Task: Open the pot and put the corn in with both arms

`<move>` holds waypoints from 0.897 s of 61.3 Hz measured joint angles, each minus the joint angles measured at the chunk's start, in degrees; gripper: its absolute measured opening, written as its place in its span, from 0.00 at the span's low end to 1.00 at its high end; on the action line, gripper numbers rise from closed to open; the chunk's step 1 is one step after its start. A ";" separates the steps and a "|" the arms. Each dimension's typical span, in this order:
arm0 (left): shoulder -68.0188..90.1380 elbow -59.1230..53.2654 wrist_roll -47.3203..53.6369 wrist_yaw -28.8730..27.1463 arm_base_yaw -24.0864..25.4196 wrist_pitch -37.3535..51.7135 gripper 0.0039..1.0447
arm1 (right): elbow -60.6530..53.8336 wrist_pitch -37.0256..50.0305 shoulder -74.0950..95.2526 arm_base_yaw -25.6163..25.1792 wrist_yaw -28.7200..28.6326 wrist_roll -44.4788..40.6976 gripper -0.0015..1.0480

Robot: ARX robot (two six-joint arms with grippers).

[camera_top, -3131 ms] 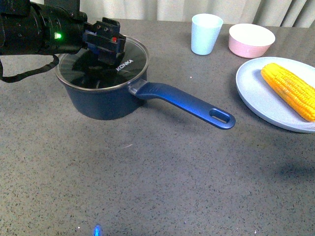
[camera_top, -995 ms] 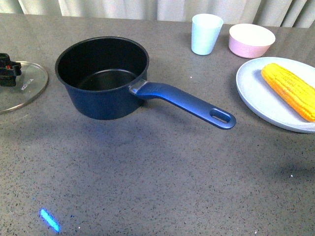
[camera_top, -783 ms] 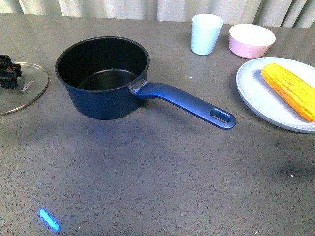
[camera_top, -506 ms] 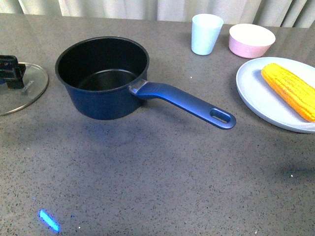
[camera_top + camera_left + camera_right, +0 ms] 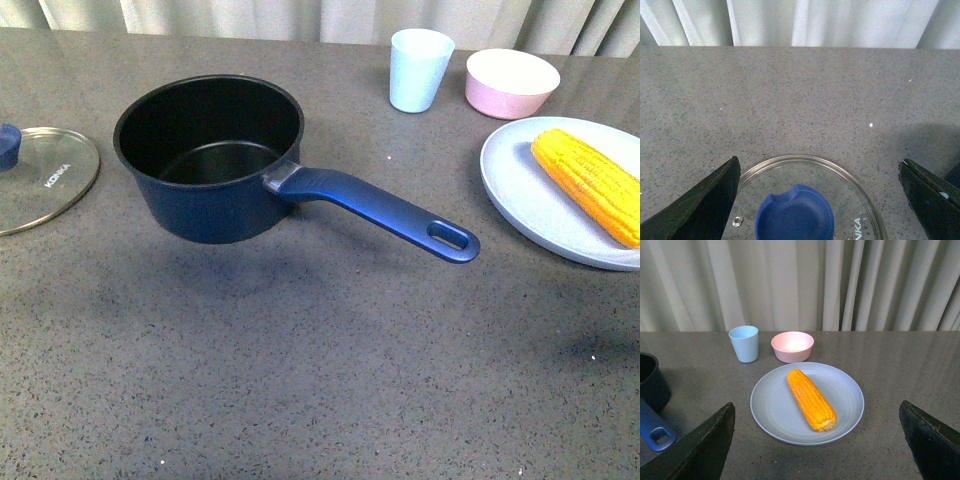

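Note:
The dark blue pot stands open on the grey table, its long handle pointing right and toward me. Its glass lid lies flat on the table left of the pot, blue knob at the picture's edge. The left wrist view shows the lid and knob below my open left gripper, jaws spread wide and apart from it. The corn lies on a pale blue plate at the right. My open right gripper hangs short of the corn. No arm shows in the front view.
A light blue cup and a pink bowl stand at the back right, behind the plate; they also show in the right wrist view, the cup and the bowl. Curtains hang behind the table.
The left gripper carried the lid off the pot to the table at the left, let go of the knob and drew back out of the front view.

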 joint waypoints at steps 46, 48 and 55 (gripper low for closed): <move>-42.38 -31.58 -1.07 -11.61 -10.95 -7.13 0.01 | 0.00 0.00 0.00 0.00 0.00 0.00 0.91; -44.17 -32.33 -1.07 -12.39 -12.09 -8.37 0.01 | 0.00 0.00 0.00 0.00 0.00 0.00 0.91; -49.37 -34.14 -1.05 -12.55 -13.29 -11.80 0.01 | 0.00 0.00 0.00 0.00 -0.02 0.00 0.91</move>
